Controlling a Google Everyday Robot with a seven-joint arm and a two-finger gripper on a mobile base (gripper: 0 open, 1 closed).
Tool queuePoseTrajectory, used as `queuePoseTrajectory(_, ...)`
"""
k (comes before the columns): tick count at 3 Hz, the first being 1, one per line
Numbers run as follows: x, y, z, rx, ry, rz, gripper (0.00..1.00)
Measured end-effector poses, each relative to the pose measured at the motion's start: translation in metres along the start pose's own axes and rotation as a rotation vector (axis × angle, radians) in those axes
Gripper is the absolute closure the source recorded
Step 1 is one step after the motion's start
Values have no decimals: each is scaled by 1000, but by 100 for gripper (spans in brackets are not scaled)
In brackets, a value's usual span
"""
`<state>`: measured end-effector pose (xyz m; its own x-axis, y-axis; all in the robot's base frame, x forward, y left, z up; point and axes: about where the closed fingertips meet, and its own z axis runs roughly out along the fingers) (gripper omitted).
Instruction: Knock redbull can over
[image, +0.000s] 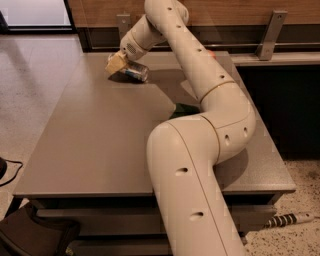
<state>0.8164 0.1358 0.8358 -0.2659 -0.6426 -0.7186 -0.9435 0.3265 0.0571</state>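
The redbull can (135, 72), silver with blue markings, lies on its side at the far left of the grey table (100, 135). My gripper (115, 64) is at the can's left end, low over the table and touching or nearly touching it. The white arm reaches over the table from the front right and hides part of the far side.
A dark green object (183, 108) lies mid-table, mostly hidden behind my arm. A small reddish thing (213, 52) peeks out behind the arm at the far edge. A wooden wall with metal brackets (269, 35) runs behind the table. Tiled floor lies to the left.
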Motion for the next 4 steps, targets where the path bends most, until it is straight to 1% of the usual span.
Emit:
queuePoseTrajectory(2,0,1,4,-5,3,1,11)
queuePoseTrajectory(3,1,2,8,-10,5,1,0)
queuePoseTrajectory(4,1,2,8,-10,5,1,0)
